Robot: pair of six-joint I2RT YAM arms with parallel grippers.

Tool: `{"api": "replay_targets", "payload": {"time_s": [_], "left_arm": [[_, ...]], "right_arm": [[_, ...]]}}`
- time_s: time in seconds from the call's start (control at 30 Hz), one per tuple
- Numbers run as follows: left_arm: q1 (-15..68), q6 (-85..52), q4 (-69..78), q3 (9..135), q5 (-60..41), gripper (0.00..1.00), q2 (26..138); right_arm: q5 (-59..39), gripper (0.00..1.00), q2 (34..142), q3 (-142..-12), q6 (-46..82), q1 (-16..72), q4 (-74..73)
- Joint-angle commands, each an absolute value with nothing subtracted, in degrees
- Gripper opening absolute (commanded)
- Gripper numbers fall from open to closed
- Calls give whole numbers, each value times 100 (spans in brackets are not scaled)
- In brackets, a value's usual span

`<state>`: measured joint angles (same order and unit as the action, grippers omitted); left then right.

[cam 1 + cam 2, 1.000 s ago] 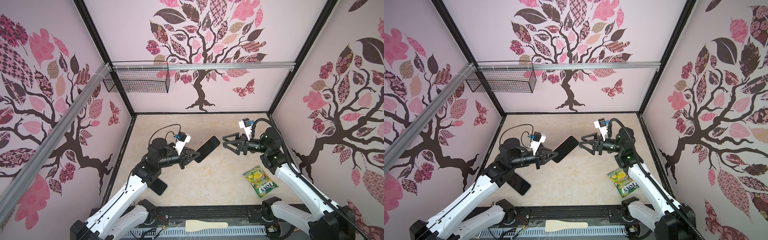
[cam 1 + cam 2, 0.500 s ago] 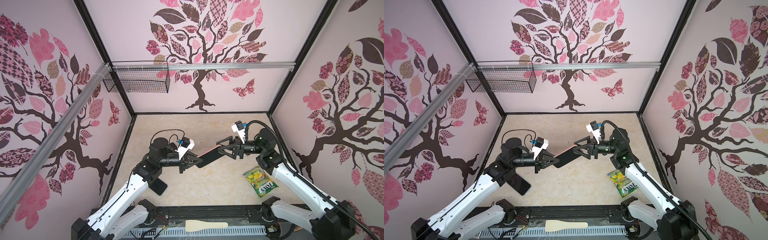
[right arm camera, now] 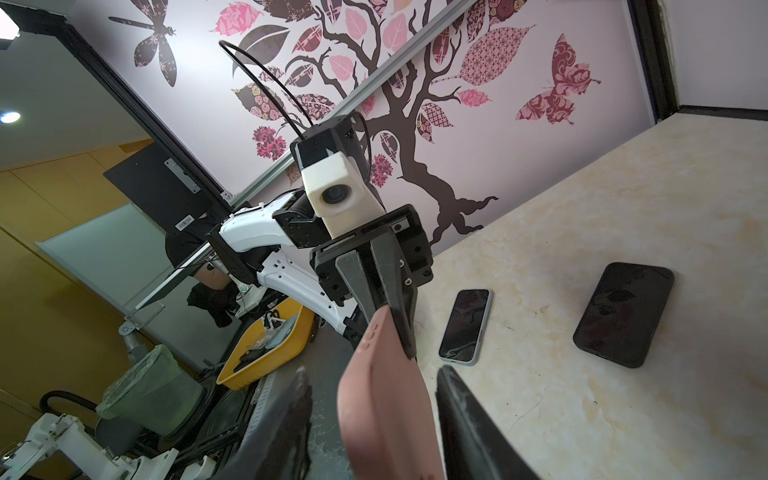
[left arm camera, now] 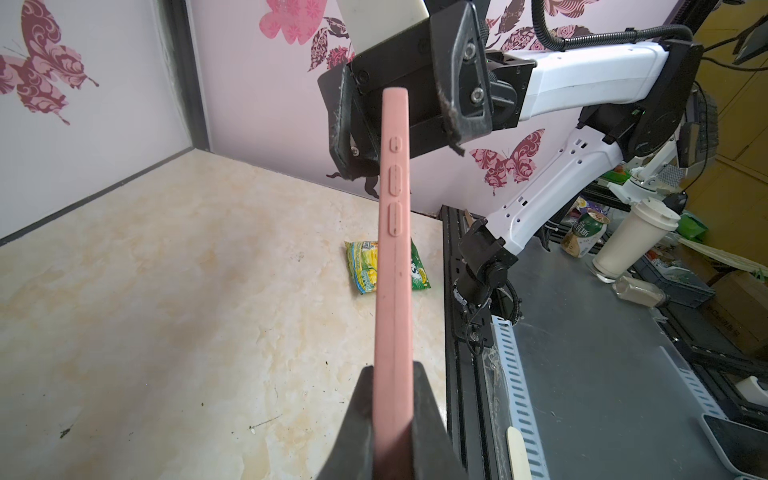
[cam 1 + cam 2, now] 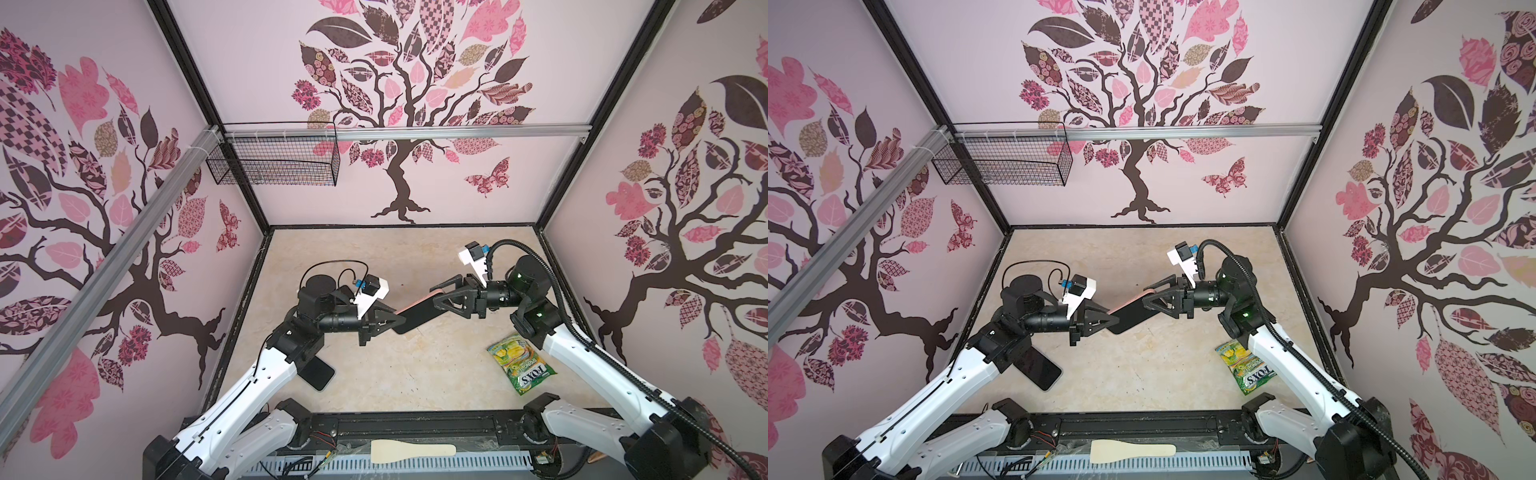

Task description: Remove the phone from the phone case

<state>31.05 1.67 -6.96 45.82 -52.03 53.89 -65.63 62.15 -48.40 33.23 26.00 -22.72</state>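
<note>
A phone (image 5: pixel 420 321) with a dark screen sits in a pink phone case (image 5: pixel 409 308) and hangs above the middle of the table in both top views. My left gripper (image 5: pixel 398 323) is shut on its near end; the left wrist view shows the case (image 4: pixel 392 249) edge-on between the jaws of that gripper (image 4: pixel 390 374). My right gripper (image 5: pixel 435 296) straddles the far end. In the right wrist view the case (image 3: pixel 382 415) stands between that gripper's (image 3: pixel 372 374) open fingers, with a gap on each side.
A green candy bag (image 5: pixel 521 363) lies at the right front. A black phone (image 5: pixel 318 372) lies half under my left arm; a grey-cased phone (image 3: pixel 465 324) lies near it. A wire basket (image 5: pixel 274 160) hangs at the back left.
My right gripper has moved left from clear of the phone to around its far end, its jaws narrowing. My left gripper has turned the phone more edge-up.
</note>
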Motion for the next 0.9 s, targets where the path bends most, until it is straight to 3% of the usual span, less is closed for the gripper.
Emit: {"api": "replay_targets", "payload": {"time_s": [0.0,0.87], "left_arm": [[3102,167,-246,4730,-5326,0,5345],[3130,359,-320,4605,-5370,0,5285]], "right_arm": [[-6653,49,6323,-5091,3400,2667,-2513],[-6548,46,6504,-5131,3904,2827,-3014]]}}
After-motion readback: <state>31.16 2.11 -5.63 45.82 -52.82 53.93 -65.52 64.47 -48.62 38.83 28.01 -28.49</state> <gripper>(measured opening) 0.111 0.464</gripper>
